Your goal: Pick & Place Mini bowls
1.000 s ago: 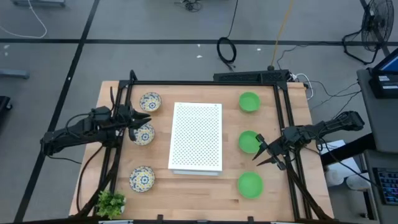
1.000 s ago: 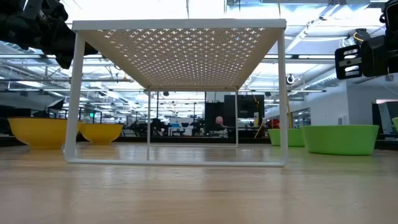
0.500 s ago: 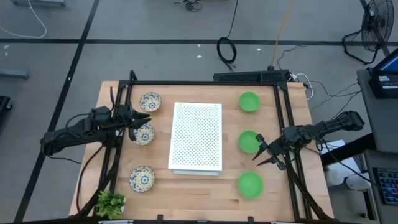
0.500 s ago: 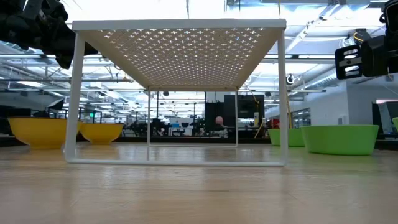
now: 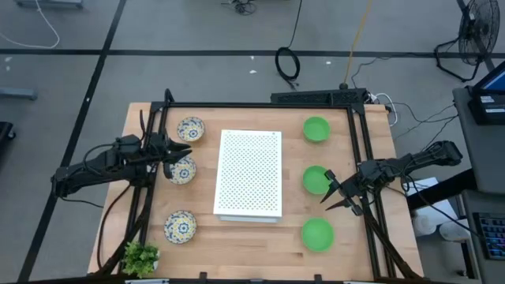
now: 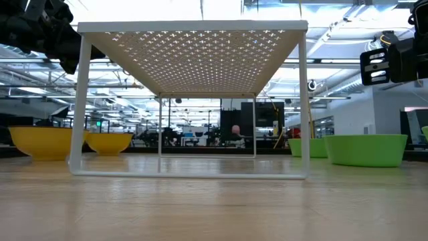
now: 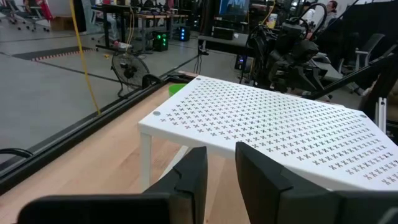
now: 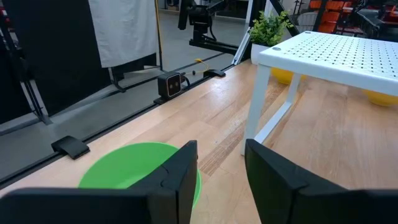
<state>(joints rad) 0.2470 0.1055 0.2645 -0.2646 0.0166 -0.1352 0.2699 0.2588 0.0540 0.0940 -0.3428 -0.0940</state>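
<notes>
Left end effector [image 5: 184, 151] hovers center-left over middle patterned bowl [image 5: 181, 170], fingers narrowly parted, empty. Right end effector [image 5: 329, 189] center-right beside middle green bowl [image 5: 316, 179], parted, empty.

right pincer [image 8: 219, 171] fingers apart above green bowl [image 8: 134, 168], white perforated stand [image 8: 329, 53] beyond
</notes>
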